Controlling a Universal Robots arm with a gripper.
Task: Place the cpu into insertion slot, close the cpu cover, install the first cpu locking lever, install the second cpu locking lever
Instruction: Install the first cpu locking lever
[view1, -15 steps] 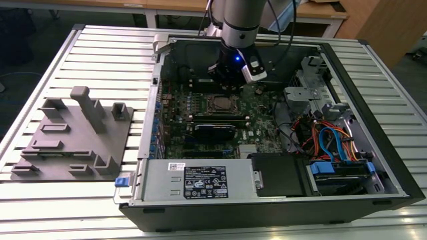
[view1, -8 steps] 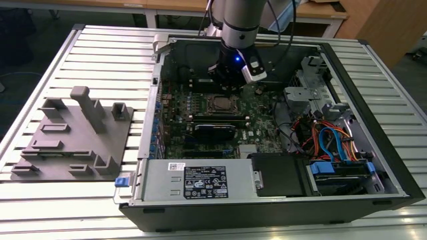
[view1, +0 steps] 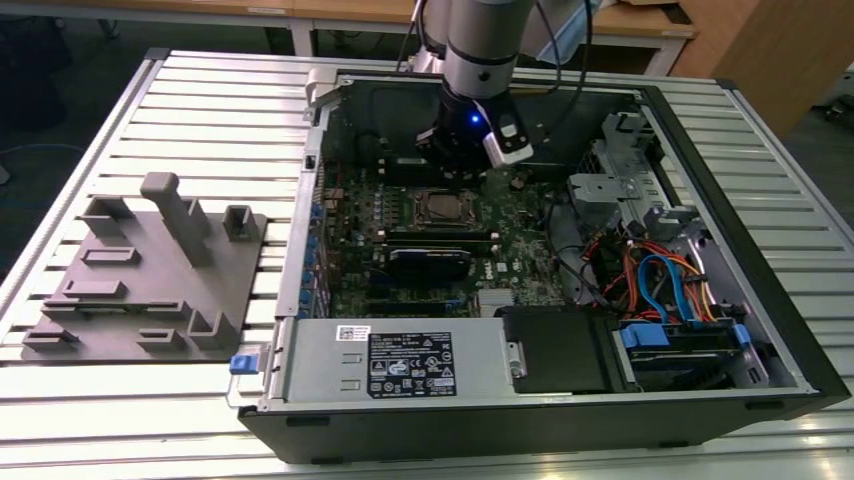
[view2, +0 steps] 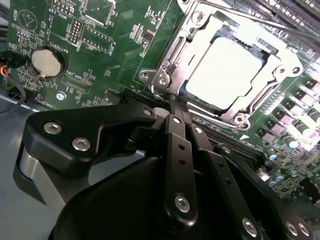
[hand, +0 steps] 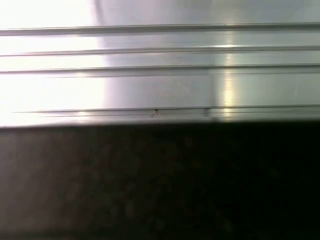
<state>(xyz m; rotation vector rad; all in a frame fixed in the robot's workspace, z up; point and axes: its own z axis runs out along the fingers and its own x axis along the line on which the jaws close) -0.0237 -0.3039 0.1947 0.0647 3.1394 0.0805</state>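
Closed tool (view2: 175, 107), fingers (view2: 176, 150) pressed flat together with nothing seen between them, tip down at the near corner of the cover (view2: 190, 55); touching or just beside it, hard to say. In the exterior view, tool (view1: 461, 165) low inside the case (view1: 747, 250), just above the slot, toward the counter's (view1: 200, 90) far edge.

Cpu (view2: 227, 70) seated in the slot (view2: 239, 119), flat and square, cover lying down over it with the silver top showing through the window. Probably a thin lever (view2: 250, 15) running along the far side of the cover; latched or free, impossible to tell.

Judged as the lever stage, placing and covering looking done. To do it well:
- Push with the closed tip as one blunt finger, on the lever only, never on the cpu top.
- Sweep down and sideways under the hook rather than straight down.
- Mind slipping off the thin rod onto the board (view2: 100, 60) and its small parts.
- Watch the cover for lifting or skewing while pressing.
- Stay clear of the coin cell (view2: 47, 61) and nearby long black slots.
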